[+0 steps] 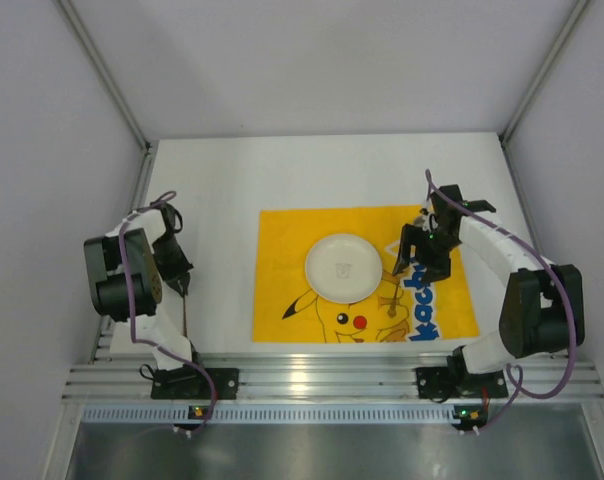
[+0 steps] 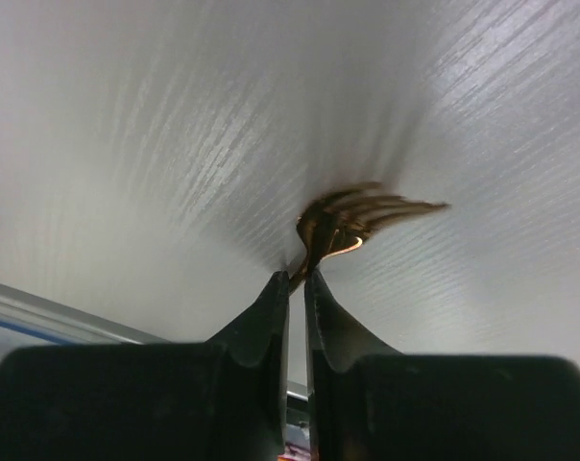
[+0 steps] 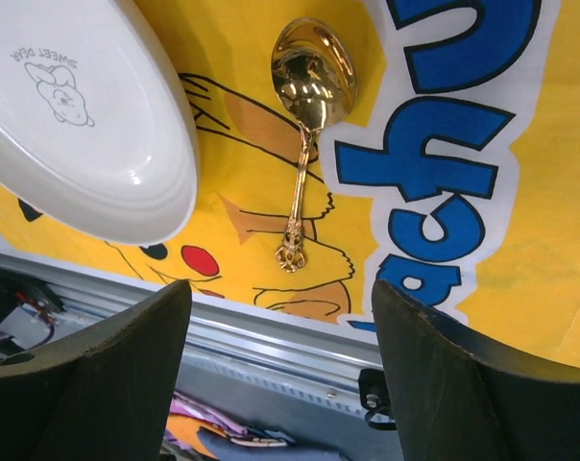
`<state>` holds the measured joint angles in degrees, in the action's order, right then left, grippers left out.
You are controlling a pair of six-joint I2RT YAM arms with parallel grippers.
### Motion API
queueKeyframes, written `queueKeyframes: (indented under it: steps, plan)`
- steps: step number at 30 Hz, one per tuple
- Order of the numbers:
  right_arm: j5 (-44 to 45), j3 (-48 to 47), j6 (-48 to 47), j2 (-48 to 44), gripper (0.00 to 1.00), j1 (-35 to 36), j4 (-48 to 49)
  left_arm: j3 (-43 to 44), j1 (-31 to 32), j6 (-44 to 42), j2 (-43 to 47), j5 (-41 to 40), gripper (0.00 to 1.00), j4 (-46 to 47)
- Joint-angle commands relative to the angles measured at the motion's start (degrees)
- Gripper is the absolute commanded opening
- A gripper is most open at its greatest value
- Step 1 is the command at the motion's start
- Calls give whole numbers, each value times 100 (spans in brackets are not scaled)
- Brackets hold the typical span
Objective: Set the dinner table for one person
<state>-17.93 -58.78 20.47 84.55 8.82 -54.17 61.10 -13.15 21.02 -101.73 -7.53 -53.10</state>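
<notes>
**One fork, one plate, one spoon, one mat**

Far left: one left gripper [image 2: 297,277], pinched tight on the neck of one gold fork [image 2: 367,213]. Tines fanned out close over the white dinner table [image 2: 175,125], perhaps touching it; too blurred to settle. Handle hidden between the black fingers in the wrist view, and from above only a thin dark line over bare tabletop, left of the mat.

Centre: one yellow cartoon-printed mat [image 1: 282,235], flat on the table's near-right part. On its middle, one round white plate [image 1: 342,268], with a small printed figure in its well; upper left of the plate cut off in the right wrist view.

Just right of the plate and apart from it: one gold spoon [image 3: 304,125], lying on the mat beside the blue lettering, bowl toward the far side, ornate handle end toward the one aluminium rail [image 1: 322,380]. From above, partly covered by the right arm.

Right: one right gripper [image 3: 280,293], spread wide, holding nothing, hanging above the spoon.
</notes>
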Motion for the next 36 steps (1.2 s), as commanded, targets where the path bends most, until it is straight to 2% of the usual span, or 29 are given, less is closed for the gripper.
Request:
queueKeyframes:
  steps: [1,3,8,12,16,18,19,22,26,31,36]
  plan:
    - [-157,-107,-131,140,76,-196,258,-230,-56,52,-680,-143,8,617]
    - [-184,-177,-201,271,76,-284,258,-195,-65,87,-804,-178,0,625]
    - [-254,-405,-298,535,74,-478,249,-64,-56,52,-901,-21,0,845]
    - [-491,-704,-263,781,72,-469,258,568,14,78,-936,348,0,600]
    - [-264,-1011,-271,870,72,-434,127,1859,286,104,-910,341,0,99]
    - [-106,-1196,-315,905,72,-390,13,2473,671,139,-875,322,0,-190]
    - [-79,-1232,-315,914,73,-381,-14,2642,673,140,-866,322,0,-261]
    - [-26,-1311,-280,835,73,-381,-41,3144,1278,297,-839,427,0,-473]
    - [18,-1267,-210,659,74,-381,-76,3312,2366,797,-874,1084,0,-447]
    - [79,-1065,-140,264,75,-381,-120,3277,3334,1317,-918,1903,0,-9]
    - [150,-758,-69,-114,74,-381,-137,3698,3977,1221,-1322,1808,0,-244]
